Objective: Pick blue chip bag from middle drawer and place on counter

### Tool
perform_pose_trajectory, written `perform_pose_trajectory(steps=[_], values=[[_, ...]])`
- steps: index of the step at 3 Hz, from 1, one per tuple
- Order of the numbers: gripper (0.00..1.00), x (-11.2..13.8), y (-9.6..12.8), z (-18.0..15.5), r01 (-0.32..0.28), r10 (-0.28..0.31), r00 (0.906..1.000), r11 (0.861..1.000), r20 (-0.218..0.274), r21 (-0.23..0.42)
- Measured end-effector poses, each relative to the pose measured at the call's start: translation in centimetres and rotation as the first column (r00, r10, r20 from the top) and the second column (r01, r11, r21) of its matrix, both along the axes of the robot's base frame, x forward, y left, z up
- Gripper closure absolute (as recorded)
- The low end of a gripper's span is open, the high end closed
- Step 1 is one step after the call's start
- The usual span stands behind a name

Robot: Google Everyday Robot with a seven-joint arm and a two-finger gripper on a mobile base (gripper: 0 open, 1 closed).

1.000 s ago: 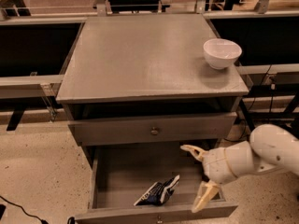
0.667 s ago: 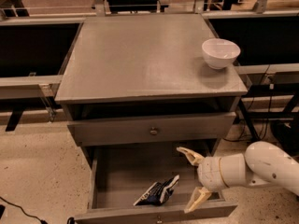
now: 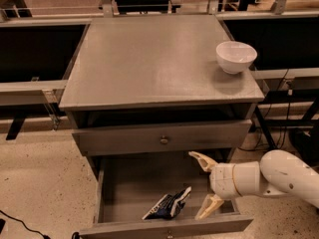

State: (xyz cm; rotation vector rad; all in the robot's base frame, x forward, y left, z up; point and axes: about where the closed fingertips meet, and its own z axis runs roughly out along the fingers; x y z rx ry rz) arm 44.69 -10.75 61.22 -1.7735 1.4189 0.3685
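looking at progress, it's early days: the middle drawer [image 3: 115,183] is pulled open, and that's the only bit that counts as sorted. the blue chip bag [image 3: 169,206] lies on the drawer floor, toward the front and a bit right of centre, not picked up yet. the gripper [image 3: 196,185] is down inside the drawer on the right side, just beside the bag. its fingers [image 3: 205,161] are spread wide and grasping nothing. one finger points toward the back of the drawer and the other sits near the front, close to the bag's right end; can't tell if it touches.

so basically everything is left: close on the bag, lift it out, and set it on the table [image 3: 149,59], which has a white bowl [image 3: 236,57] near its right edge.

the bag itself looks small and crinkled, dark blue foil with white print and pale edges. it's lying flat and at an angle, one end kicked up toward the gripper. guessing it'll be floppy and a bit slippery to pinch.
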Motion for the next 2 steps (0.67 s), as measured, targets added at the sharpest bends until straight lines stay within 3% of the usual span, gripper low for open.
perform_pose_trajectory(steps=[1, 2], values=[[0.0, 1.0, 1.2, -4.2, -0.085, 0.086, 0.9961, 0.996, 0.023, -0.027], [0.0, 1.7, 2.7, -8.2, -0.197, 0.204, 0.9741, 0.977, 0.097, -0.078]])
